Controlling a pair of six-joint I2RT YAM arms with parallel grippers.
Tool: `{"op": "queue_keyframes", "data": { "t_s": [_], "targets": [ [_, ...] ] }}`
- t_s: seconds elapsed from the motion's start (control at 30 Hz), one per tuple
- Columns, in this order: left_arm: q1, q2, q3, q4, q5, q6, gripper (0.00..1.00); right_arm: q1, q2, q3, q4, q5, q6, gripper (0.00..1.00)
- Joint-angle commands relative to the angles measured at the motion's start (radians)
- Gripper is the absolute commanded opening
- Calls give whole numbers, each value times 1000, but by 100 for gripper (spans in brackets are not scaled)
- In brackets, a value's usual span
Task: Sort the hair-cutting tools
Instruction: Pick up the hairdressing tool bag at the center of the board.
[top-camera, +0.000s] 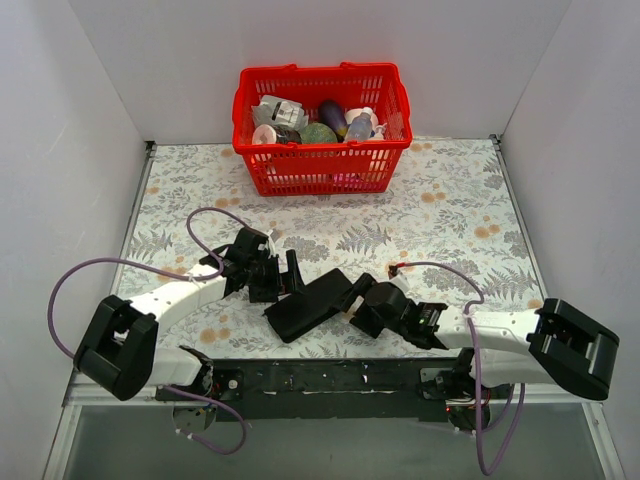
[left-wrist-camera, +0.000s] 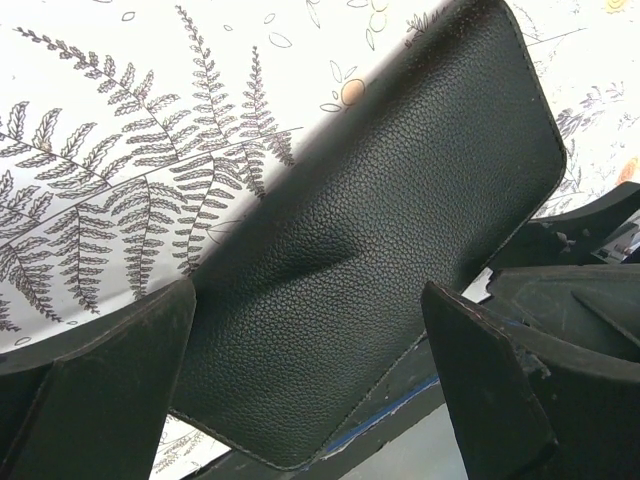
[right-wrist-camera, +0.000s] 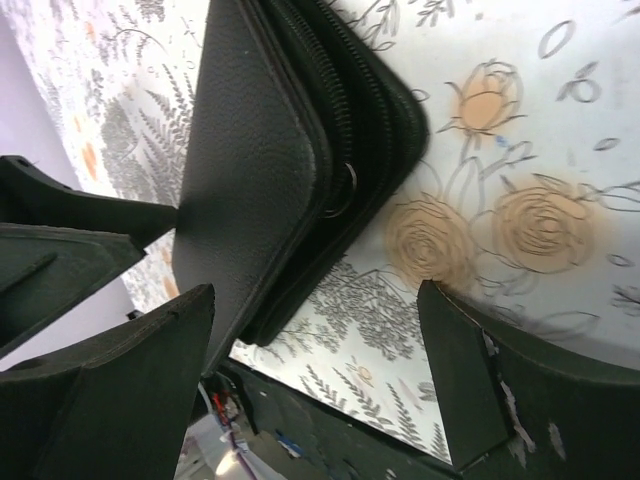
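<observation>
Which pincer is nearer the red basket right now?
Left. The left pincer sits at the left end of the black case, short of the basket; the right pincer is at its right end, further back toward the bases.

Near front centre, a black folding case (top-camera: 308, 308) lies slantwise on the floral table (top-camera: 450, 215). At its far-left end sits the left gripper (top-camera: 283, 277); at its right end, the right gripper (top-camera: 362, 303). Well behind stands the red basket (top-camera: 322, 160), holding bottles and packets.

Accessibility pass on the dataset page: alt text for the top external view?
A black folding case lies on a floral-print table between the left claw and right claw. A red basket of bottles stands at the far edge.
</observation>
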Motion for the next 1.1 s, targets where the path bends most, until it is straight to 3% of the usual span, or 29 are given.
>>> {"op": "queue_keyframes", "data": {
  "t_s": [0.0, 0.33, 0.67, 0.97, 1.07],
  "targets": [
    [-4, 15, 4, 6, 39, 9, 98, 25, 75, -27, 107, 18, 78, 91],
    [-4, 39, -13, 44, 86, -26, 98, 84, 221, -40, 167, 30, 193, 91],
    [-4, 52, -30, 66, 126, -51, 98, 82, 394, 24, 143, 137, 256, 89],
    [-22, 70, -57, 112, 172, -94, 98, 6, 379, 47, 78, 229, 192, 88],
    [-39, 82, -51, 122, 174, -106, 98, -14, 379, 64, 61, 240, 141, 82]
  ]
}}
